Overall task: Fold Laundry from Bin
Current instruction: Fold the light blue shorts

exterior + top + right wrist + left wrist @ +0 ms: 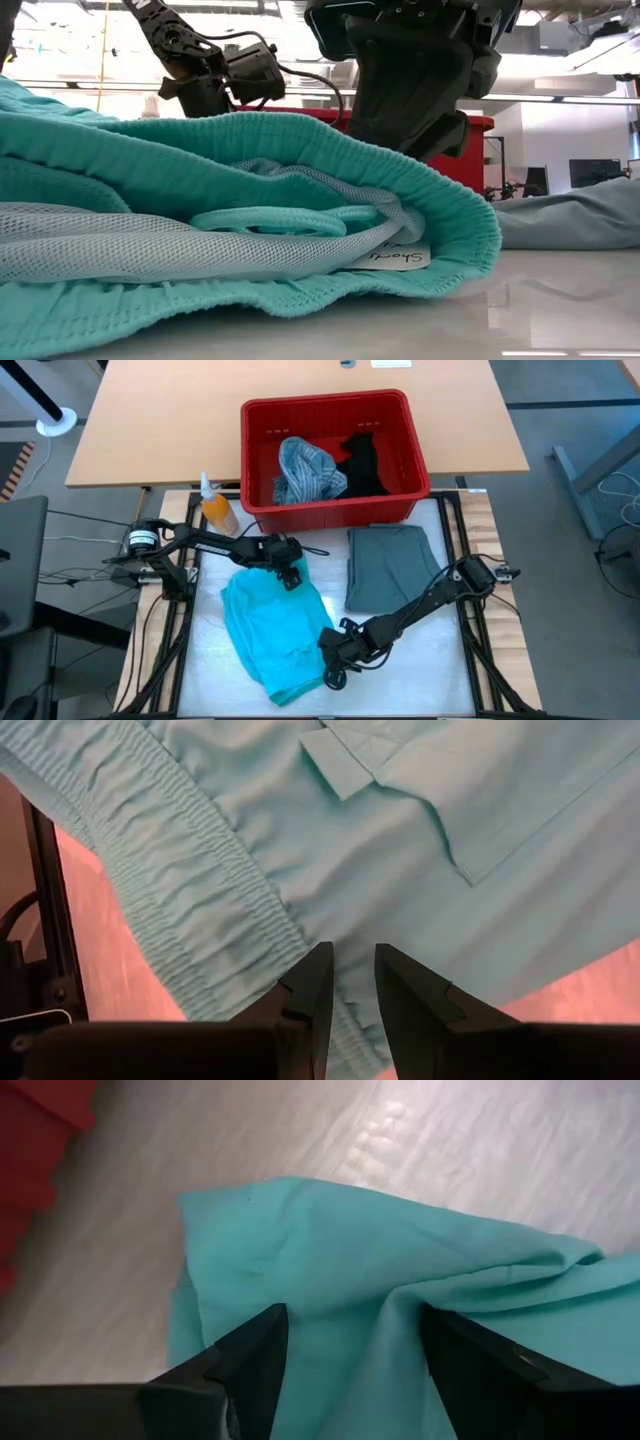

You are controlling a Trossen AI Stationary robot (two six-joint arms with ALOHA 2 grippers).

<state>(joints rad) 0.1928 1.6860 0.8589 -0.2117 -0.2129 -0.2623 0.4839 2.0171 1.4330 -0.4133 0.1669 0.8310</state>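
While both arms work the bright turquoise elastic-waisted shorts (272, 628) spread on the white bench (400, 660), the left hand (291, 572) sits at their far edge, fingers apart with a ridge of cloth between, likely to pin or lift. The right hand (335, 663) is at the waistband, fingers narrowly parted; grip unclear. A folded grey-green garment (388, 567) lies beside them, and a striped shirt (305, 468) and black garment (362, 463) wait in the red slotted plastic bin (330, 510).

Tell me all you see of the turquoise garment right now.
The turquoise garment looks like soft knit shorts: ribbed elastic waistband, pale mesh lining, drawstring, a handwritten tag. It lies spread out on the white table, in front of the bin. The left claw stands open over one end, the right claw by the waistband.
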